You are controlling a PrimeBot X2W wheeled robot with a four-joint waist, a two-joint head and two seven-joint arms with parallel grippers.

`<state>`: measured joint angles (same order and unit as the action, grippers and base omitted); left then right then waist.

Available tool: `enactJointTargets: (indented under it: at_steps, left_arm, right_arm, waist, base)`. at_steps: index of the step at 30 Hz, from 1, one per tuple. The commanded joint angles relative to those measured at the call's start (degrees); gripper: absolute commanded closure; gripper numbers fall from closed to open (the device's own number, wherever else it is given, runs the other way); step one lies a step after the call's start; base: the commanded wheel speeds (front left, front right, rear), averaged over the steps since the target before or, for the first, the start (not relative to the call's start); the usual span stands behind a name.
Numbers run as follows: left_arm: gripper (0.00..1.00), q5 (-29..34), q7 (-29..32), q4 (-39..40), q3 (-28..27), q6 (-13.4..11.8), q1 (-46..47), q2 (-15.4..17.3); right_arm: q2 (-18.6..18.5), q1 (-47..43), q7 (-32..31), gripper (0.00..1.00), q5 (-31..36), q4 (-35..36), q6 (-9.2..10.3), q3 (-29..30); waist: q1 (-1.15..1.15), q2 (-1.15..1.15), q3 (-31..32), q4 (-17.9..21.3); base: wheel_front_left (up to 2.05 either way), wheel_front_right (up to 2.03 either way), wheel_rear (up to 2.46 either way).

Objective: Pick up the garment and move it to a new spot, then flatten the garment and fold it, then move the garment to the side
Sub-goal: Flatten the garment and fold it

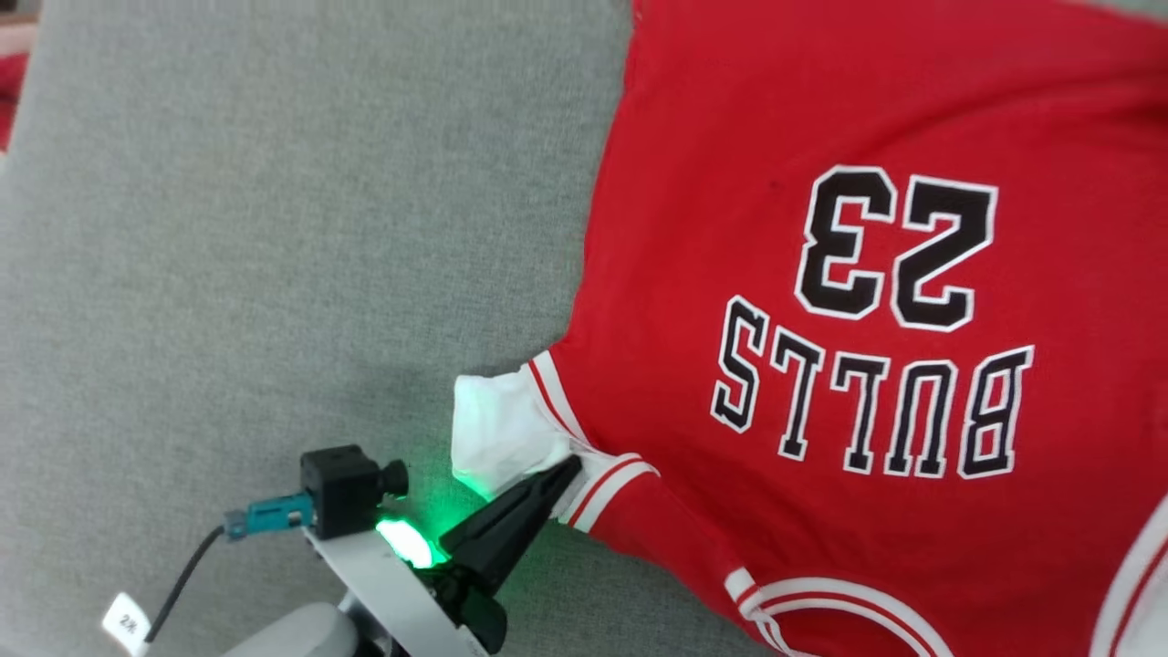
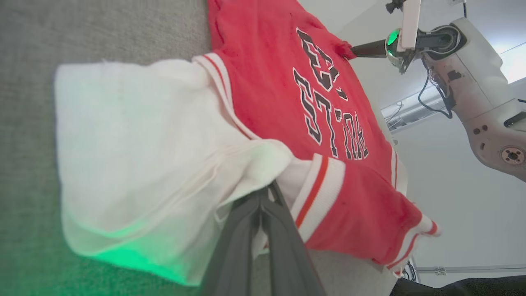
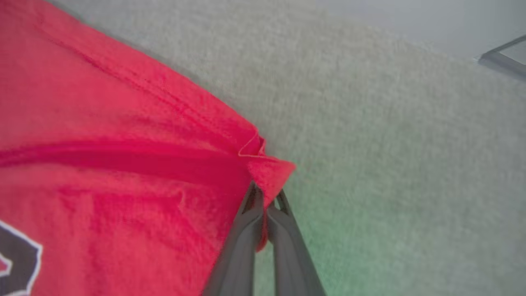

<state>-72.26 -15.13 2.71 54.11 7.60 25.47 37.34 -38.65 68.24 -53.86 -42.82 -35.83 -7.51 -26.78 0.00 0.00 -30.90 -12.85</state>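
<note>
Fingers of the left gripper are pressed together on the garment, at the place where its white sleeve meets the red-and-white striped band. In the left wrist view the two dark fingers rise from the bottom and close under the sleeve, which is bunched and a little lifted. A green light shines on this wrist and colours the sleeve and the grey cloth top of the desk beside it. A small black camera with a teal plug sits on the same wrist.

The garment lies on the right half of the desk with the print up. Its striped round-neck trim is toward the near edge and its hem toward the far edge. The word "BULLS" and, farther, the number "23" read upside down from the head view. The red body is mostly flat, with some soft wrinkles.

Farther away, the right gripper has its fingers together, clamped on a red corner of the hem, and this corner is folded over the tips. The left wrist view shows this gripper at the far corner of the garment, with the pale arm behind it. Grey desk top continues past this corner toward the far edge.

A bit of another red cloth shows at the left edge of the desk.
</note>
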Motion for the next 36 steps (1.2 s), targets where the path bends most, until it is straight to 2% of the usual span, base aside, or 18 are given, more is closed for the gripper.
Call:
enactJointTargets:
  at_steps: [1,3,4,5,12,16,21,26,30,36]
  left_arm:
    - [1.00,-0.1,0.0,-1.1,-1.0,-0.2,-1.3,0.7]
    - [1.00,-0.2,0.0,-1.0,-1.2,-0.2,-2.0,0.9]
    - [1.00,-0.4,0.0,-0.9,-1.6,-0.2,-3.2,1.1]
    - [1.00,-0.4,0.0,-0.9,-1.6,-0.2,-3.2,1.1]
    - [1.00,-0.8,0.0,-1.1,-2.5,-0.2,-6.6,3.1]
    - [1.00,-1.0,0.0,-1.2,-2.8,-0.2,-8.3,4.2]
    - [1.00,-1.0,0.0,-1.1,-3.7,-0.2,-9.6,4.8]
    - [1.00,-0.6,0.0,-0.9,-4.7,-0.2,-10.5,5.2]
    - [1.00,-0.3,0.0,-0.8,-5.4,-0.2,-10.9,5.1]
    - [1.00,-0.2,0.0,-0.7,-5.6,-0.2,-11.3,4.5]
  right_arm:
    - [-2.1,-3.5,-0.4,1.00,-2.0,2.5,0.05,-0.9]
    - [-3.4,-5.6,-0.4,1.00,-3.1,4.4,0.05,-1.2]
    - [-6.2,-9.7,-0.3,1.00,-5.4,8.3,0.05,-1.3]
    - [-6.2,-9.7,-0.3,1.00,-5.4,8.3,0.05,-1.3]
    - [-14.5,-27.7,-0.5,1.00,-11.4,21.5,0.05,-0.2]
    - [-17.3,-38.4,-1.0,1.00,-13.9,28.4,0.05,1.5]
    - [-18.4,-50.3,-1.2,1.00,-14.5,35.0,0.05,4.7]
    - [-16.5,-61.1,-1.9,1.00,-13.1,40.0,0.05,8.7]
    - [-13.8,-68.8,-4.5,1.00,-12.2,43.3,0.05,9.5]
    - [-7.8,-72.3,-4.0,1.00,-8.6,46.1,0.05,11.3]
  waist:
    - [0.00,0.00,4.4,1.6]
    - [0.00,0.00,5.3,2.0]
    - [0.00,0.00,6.9,2.7]
    - [0.00,0.00,6.9,2.7]
    - [0.00,0.00,11.4,5.1]
    - [0.00,0.00,13.0,6.7]
    - [0.00,0.00,14.1,8.2]
    - [0.00,0.00,14.3,9.1]
    - [0.00,0.00,14.2,9.5]
    - [0.00,0.00,14.6,9.7]
  base:
    - [0.00,0.00,0.00]
    - [0.00,0.00,0.00]
    - [0.00,0.00,0.00]
    - [0.00,0.00,0.00]
    - [0.00,0.00,0.00]
    - [0.00,0.00,0.00]
    - [0.00,0.00,0.00]
    - [0.00,0.00,0.00]
    - [0.00,0.00,0.00]
    - [0.00,0.00,0.00]
